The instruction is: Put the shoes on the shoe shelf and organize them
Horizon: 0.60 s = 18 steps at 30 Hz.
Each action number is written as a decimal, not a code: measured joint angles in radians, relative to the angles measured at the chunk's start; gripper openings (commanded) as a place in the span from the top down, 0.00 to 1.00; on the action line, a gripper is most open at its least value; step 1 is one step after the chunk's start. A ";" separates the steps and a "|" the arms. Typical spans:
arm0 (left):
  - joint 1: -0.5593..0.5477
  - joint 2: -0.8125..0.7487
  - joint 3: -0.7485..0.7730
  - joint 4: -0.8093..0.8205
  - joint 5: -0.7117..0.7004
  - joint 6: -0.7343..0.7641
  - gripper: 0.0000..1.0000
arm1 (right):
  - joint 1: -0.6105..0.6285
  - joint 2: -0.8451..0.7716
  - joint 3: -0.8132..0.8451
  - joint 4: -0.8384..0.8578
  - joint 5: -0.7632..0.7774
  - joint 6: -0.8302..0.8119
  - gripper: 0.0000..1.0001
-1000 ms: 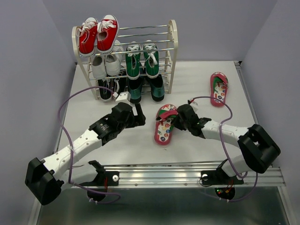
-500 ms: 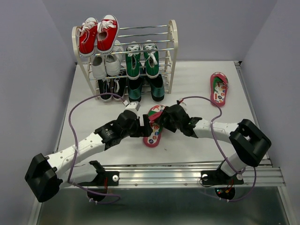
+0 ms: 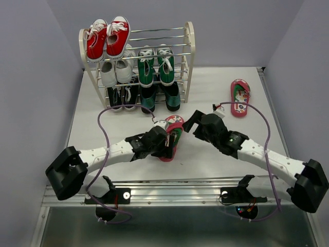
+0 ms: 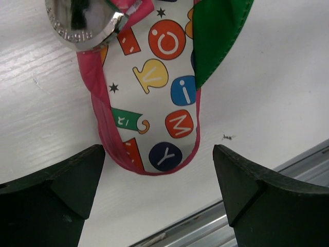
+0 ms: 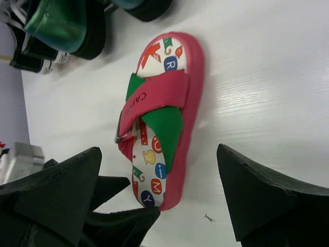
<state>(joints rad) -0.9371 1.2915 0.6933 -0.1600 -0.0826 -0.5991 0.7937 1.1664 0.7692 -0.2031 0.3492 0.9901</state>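
One pink-red flip-flop (image 3: pixel 176 131) (image 5: pixel 164 87) with a lettered white footbed (image 4: pixel 164 103) lies on the table in front of the shoe shelf (image 3: pixel 191 51). My left gripper (image 3: pixel 167 149) (image 4: pixel 159 175) is open, its fingers straddling the flip-flop's heel without touching it. To the flip-flop's right, my right gripper (image 3: pixel 191 122) (image 5: pixel 159 175) is open and holds nothing. The other flip-flop (image 3: pixel 239 96) lies at the right of the table. Green sneakers (image 3: pixel 154 64) sit on the middle tier and teal loafers (image 3: pixel 172 95) (image 5: pixel 61 23) on the bottom tier.
Red sneakers (image 3: pixel 108 38) fill the left of the top tier, white sneakers (image 3: pixel 115 72) the middle left, black sneakers (image 3: pixel 121 95) the bottom left. A metal rail (image 3: pixel 180 190) runs along the table's near edge. The left gripper's fingers (image 5: pixel 118 216) show in the right wrist view.
My right gripper carried the flip-flop leftward, then opened, let it go and drew back to the right. My left gripper moved in around the flip-flop's heel.
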 measured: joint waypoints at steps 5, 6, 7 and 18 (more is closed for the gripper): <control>-0.008 0.103 0.056 0.001 -0.031 0.012 0.01 | -0.019 -0.137 -0.017 -0.068 0.127 -0.030 0.00; -0.011 0.113 0.066 0.000 -0.038 0.015 0.01 | -0.022 -0.150 -0.017 -0.076 0.146 -0.035 0.00; -0.013 0.123 0.076 -0.005 -0.046 0.016 0.01 | -0.024 -0.160 -0.017 -0.082 0.162 -0.043 0.00; -0.045 0.243 0.177 -0.063 -0.156 0.019 0.01 | -0.058 -0.153 -0.032 -0.112 0.205 -0.076 0.00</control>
<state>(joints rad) -0.9817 1.5345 0.8707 -0.2226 -0.2386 -0.5804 0.7353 1.0134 0.7376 -0.3149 0.5545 0.9146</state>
